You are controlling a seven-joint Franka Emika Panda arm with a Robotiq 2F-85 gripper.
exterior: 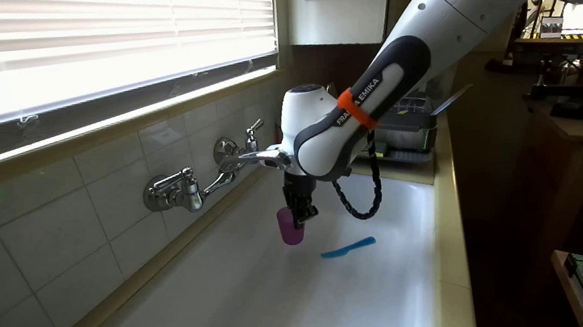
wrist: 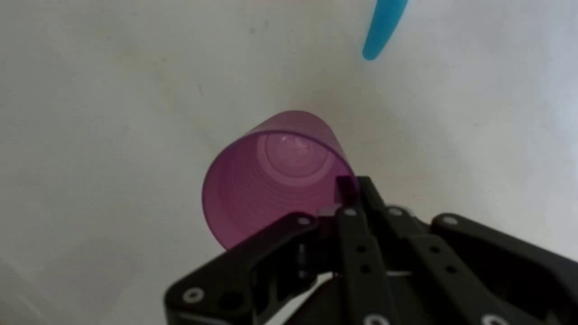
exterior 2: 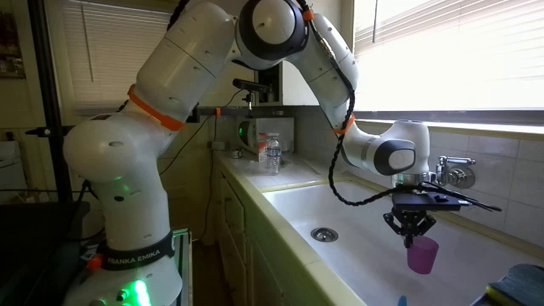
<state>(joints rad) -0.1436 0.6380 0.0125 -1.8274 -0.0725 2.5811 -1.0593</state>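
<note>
Nearest was the end effector, pinched tight on the side of a cup. The cup was inside the sink, mouth up and tipped a little, but it was hard to tell if it touched the bottom. A knife lay in the sink near the cup, not touching it. A tap stuck out over the sink, and a bottle stood on the counter.
</note>
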